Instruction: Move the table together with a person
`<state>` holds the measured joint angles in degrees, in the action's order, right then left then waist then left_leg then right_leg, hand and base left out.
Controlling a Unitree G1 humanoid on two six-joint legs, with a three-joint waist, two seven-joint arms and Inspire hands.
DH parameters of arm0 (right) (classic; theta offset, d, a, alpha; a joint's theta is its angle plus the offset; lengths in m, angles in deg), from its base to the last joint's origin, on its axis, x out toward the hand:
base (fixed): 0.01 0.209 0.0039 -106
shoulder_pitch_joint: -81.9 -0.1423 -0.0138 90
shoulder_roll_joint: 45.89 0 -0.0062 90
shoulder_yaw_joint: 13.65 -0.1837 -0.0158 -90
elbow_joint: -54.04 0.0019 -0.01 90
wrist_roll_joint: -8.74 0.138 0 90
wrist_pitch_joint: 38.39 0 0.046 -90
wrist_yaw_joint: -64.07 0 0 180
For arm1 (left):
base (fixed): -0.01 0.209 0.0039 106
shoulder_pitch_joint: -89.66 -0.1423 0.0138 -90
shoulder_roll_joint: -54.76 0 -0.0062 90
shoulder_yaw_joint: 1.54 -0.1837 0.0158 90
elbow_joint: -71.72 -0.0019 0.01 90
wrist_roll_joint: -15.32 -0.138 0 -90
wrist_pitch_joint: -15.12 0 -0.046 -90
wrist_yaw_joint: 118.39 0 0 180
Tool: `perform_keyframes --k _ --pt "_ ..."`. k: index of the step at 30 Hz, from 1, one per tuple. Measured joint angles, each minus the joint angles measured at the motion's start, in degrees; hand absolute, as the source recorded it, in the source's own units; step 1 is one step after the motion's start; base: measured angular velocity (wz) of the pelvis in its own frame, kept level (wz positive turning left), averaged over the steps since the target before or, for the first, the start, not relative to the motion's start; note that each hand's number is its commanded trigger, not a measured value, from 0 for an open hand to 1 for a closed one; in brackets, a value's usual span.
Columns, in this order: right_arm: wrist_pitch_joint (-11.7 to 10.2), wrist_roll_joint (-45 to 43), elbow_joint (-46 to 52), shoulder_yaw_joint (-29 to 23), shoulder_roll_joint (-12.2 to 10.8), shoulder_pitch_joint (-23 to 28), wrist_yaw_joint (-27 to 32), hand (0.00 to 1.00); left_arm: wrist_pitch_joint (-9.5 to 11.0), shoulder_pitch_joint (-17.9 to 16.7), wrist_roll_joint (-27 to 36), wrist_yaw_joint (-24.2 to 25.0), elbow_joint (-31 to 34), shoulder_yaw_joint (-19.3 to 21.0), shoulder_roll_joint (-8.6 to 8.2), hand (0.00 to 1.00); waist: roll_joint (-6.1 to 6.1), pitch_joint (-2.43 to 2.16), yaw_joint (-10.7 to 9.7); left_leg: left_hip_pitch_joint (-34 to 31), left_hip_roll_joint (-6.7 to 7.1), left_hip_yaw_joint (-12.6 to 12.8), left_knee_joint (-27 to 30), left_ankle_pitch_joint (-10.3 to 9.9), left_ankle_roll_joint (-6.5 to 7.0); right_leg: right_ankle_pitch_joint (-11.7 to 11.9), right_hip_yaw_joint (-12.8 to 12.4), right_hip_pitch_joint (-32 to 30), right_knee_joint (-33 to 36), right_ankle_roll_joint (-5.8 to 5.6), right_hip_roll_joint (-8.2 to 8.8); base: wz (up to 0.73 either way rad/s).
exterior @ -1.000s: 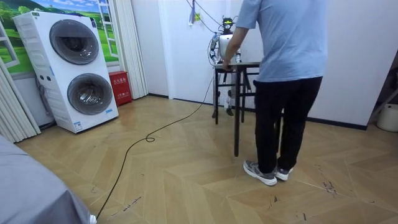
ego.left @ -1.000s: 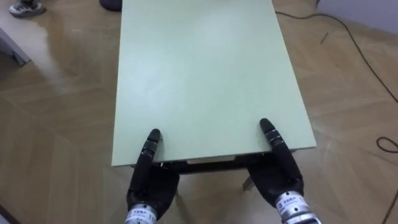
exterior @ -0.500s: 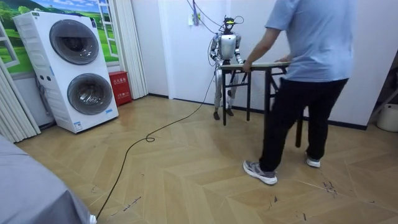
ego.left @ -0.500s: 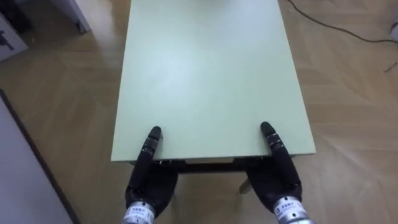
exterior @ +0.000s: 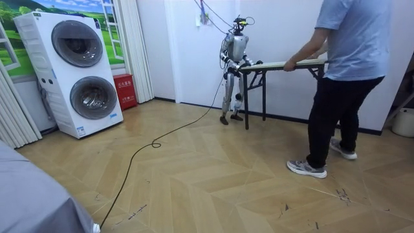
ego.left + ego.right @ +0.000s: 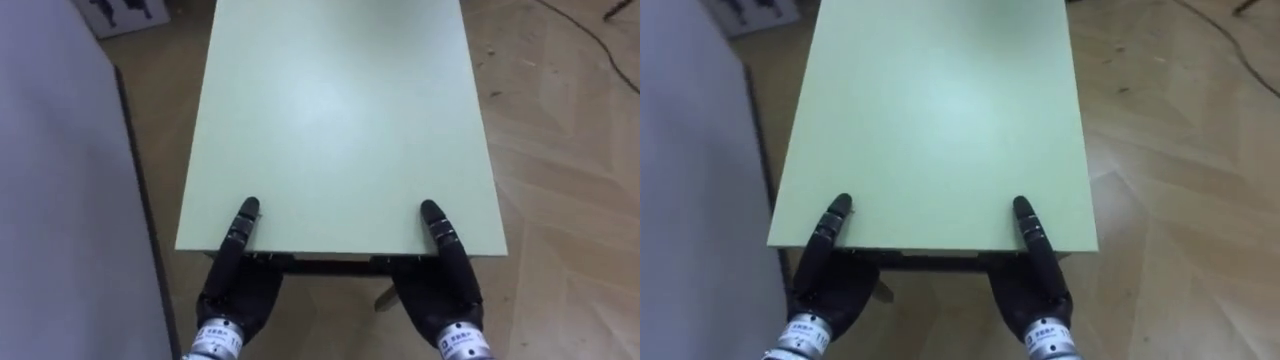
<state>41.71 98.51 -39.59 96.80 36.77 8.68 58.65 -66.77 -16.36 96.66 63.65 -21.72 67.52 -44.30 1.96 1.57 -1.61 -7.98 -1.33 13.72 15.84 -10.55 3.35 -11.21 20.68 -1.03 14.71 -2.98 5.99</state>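
The pale green table (image 6: 340, 110) stretches away from me, and I hold its near short edge with both hands. My left hand (image 6: 238, 285) has its thumb on the top near the left corner and its palm under the edge. My right hand (image 6: 440, 288) grips the same way near the right corner. In the room view the table (image 5: 284, 64) hangs level off the floor. A person (image 5: 343, 77) holds its far end at the room view's right, while I stand by the white wall at the other end.
A grey-white wall (image 6: 60, 200) with a dark skirting runs close along my left. Wooden floor (image 6: 560, 180) lies open to my right. Two stacked washing machines (image 5: 77, 71), a red box (image 5: 123, 90) and a dark floor cable (image 5: 155, 142) are at the room view's left.
The table has swung toward the room view's right, and the person has stepped that way with its far end. My view has turned, bringing the wall in on my left. Both grips are unchanged.
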Motion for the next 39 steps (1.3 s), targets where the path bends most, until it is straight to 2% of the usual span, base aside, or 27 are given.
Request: perform_keyframes --k 3,5,7,8,9,10,12,16,17,19,20,21,22,23,24,25,28,32,37,39 --pt "0.8 0.0 0.0 -0.8 0.2 -0.2 0.0 1.00 -0.1 0.0 0.0 -0.1 0.0 0.5 -0.09 1.00 0.35 -0.09 0.1 -1.0 0.90 -0.6 -0.2 0.8 0.17 -0.1 2.8 0.9 0.0 -0.10 0.31 0.58" --pt "1.2 0.0 0.0 -1.3 0.2 -0.1 0.1 1.00 -0.1 0.0 0.0 -0.7 0.0 0.2 -0.52 1.00 0.45 -0.04 -0.5 -1.1 0.66 -0.4 -0.3 1.1 0.57 -0.4 2.9 1.2 1.0 -0.50 0.57 0.73" --pt "1.2 -0.5 -0.1 -1.6 0.4 -0.1 0.2 1.00 0.3 0.0 0.0 -1.3 0.0 -0.4 -1.07 1.00 0.58 0.04 -0.2 -0.9 1.02 -2.9 -0.2 1.2 0.75 -2.0 0.8 -0.4 4.3 -0.45 0.97 0.46" --pt "1.2 -1.1 0.0 -1.6 0.1 -0.3 0.3 1.00 0.8 0.0 0.0 -1.4 0.0 -0.8 -1.22 1.00 0.53 0.02 0.6 -1.1 1.26 -3.6 0.0 1.2 0.75 -2.4 -2.7 -2.4 2.7 0.20 0.90 0.18" --pt "1.2 -1.9 0.0 -1.7 0.0 -0.7 0.4 1.00 0.9 0.0 0.1 -1.4 -0.2 -0.6 -1.46 1.00 0.86 0.06 0.9 -1.5 1.62 -3.7 0.2 1.2 0.69 -0.9 -3.4 -4.7 1.5 0.93 1.26 0.25" --pt "1.1 -2.1 0.2 -1.8 -0.1 -0.6 0.5 1.00 1.0 -0.1 0.1 -1.5 -0.2 -0.3 -1.57 1.00 1.43 -0.08 1.1 -1.5 1.72 -2.8 0.1 1.2 0.65 -0.6 -2.6 -5.0 2.7 0.78 1.77 0.22" --pt "1.2 -2.0 0.2 -2.1 0.0 -0.7 0.5 1.00 1.0 -0.2 -0.4 -1.5 -0.2 -0.3 -2.14 1.00 1.71 -0.14 2.0 -1.5 1.74 -0.9 -0.3 1.2 0.66 -0.8 -1.9 -5.1 4.1 0.67 2.10 0.18" --pt "1.2 -2.0 0.2 -1.9 -0.2 -0.4 0.7 1.00 1.0 -0.1 -0.4 -1.5 -0.7 -0.1 -2.17 1.00 1.66 -0.13 1.7 -1.4 2.09 -0.4 -0.5 1.2 0.87 -1.1 -1.4 -5.0 6.3 0.16 3.09 0.28" --pt "1.2 -2.0 0.2 -2.0 -0.2 -0.2 0.8 1.00 1.0 -0.1 -0.5 -1.5 -0.8 -0.6 -2.20 1.00 1.67 -0.13 1.7 -1.3 2.25 0.4 -0.4 1.1 1.26 -1.2 -1.4 -5.1 7.3 0.08 3.33 0.32" --pt "1.2 -2.0 0.2 -2.0 -0.5 0.2 1.3 1.00 0.9 0.1 -0.8 -1.6 -1.5 -0.6 -2.21 1.00 1.63 -0.10 1.1 -0.9 2.70 -0.4 -0.3 0.6 2.19 -1.4 -1.6 -5.3 9.9 -0.26 3.88 0.41" --pt "1.2 -2.1 0.2 -2.0 -0.4 0.2 1.7 1.00 0.6 0.1 -0.5 -1.6 -1.9 -0.6 -2.18 1.00 1.59 -0.08 0.1 -0.8 3.25 -2.3 0.0 0.4 2.56 -1.5 -2.8 -5.9 12.4 -0.55 4.26 0.66" --pt "1.3 -2.1 0.2 -2.1 -0.2 0.6 1.7 1.00 0.5 0.1 -0.2 -1.6 -2.2 -0.8 -2.35 1.00 1.42 -0.05 -1.1 -0.8 3.89 -4.7 0.5 0.2 3.02 -2.6 -4.9 -6.9 13.9 -1.34 4.38 0.72" --pt "1.3 -2.2 0.1 -2.1 -0.3 0.8 1.7 1.00 0.5 0.1 -0.2 -1.6 -2.2 -0.9 -2.24 1.00 1.14 -0.02 -1.5 -0.9 4.29 -5.8 0.7 0.1 3.11 -3.3 -6.7 -7.0 13.1 -1.39 4.01 0.69" --pt "1.3 -2.2 0.1 -2.1 -0.5 0.9 1.7 1.00 0.5 0.2 -0.2 -1.6 -2.3 -0.9 -2.12 1.00 0.76 0.05 -1.8 -1.1 4.95 -6.8 0.9 0.1 3.20 -3.6 -9.7 -7.7 9.5 -1.17 3.44 0.52" --pt "1.3 -2.2 0.1 -2.2 -0.6 0.8 1.8 1.00 0.5 0.5 -0.2 -1.8 -2.4 -0.6 -2.08 1.00 0.35 0.10 -1.7 -1.1 5.81 -7.2 1.0 0.0 3.27 -2.0 -11.5 -9.0 6.6 -1.44 2.87 0.61" --pt "1.3 -2.0 0.1 -2.4 -0.5 0.9 2.2 1.00 0.2 0.7 -0.3 -2.0 -2.7 -0.5 -2.25 1.00 0.57 0.05 -1.9 -0.9 6.14 -7.8 1.0 0.0 3.26 -1.7 -11.3 -8.7 7.2 -1.62 3.04 0.38" --pt "1.3 -1.8 0.1 -2.4 -0.5 0.7 2.4 1.00 -0.1 0.7 -1.2 -2.2 -2.7 0.0 -2.70 1.00 0.50 0.10 -0.3 -0.6 6.03 -7.4 0.3 0.0 3.25 -1.7 -11.2 -7.9 6.8 -1.59 2.72 0.08" --pt "1.3 -1.8 -0.1 -2.4 -0.3 0.8 2.9 1.00 -0.5 0.7 -1.2 -2.7 -2.7 -0.4 -2.49 1.00 0.36 0.14 0.5 1.3 6.00 -6.3 -1.4 0.0 3.25 -1.5 -13.0 -5.5 4.0 -1.67 2.10 0.03" --pt "1.3 -2.0 -0.2 -1.9 -0.3 0.8 4.0 1.00 -1.0 0.7 -1.1 -3.6 -2.7 -0.2 -1.91 1.00 -0.44 0.30 1.4 3.6 5.94 -6.2 -3.0 0.0 3.25 -1.1 -13.4 -3.4 2.1 -1.64 1.79 -0.11" --pt "1.4 -2.0 -0.2 -1.9 -0.3 0.9 4.6 1.00 -1.4 0.7 -1.1 -4.0 -2.7 -0.1 -1.88 1.00 -0.77 0.35 1.8 4.7 5.89 -7.1 -3.4 0.0 3.25 -1.1 -13.5 -3.7 3.0 -1.63 1.71 -0.16"
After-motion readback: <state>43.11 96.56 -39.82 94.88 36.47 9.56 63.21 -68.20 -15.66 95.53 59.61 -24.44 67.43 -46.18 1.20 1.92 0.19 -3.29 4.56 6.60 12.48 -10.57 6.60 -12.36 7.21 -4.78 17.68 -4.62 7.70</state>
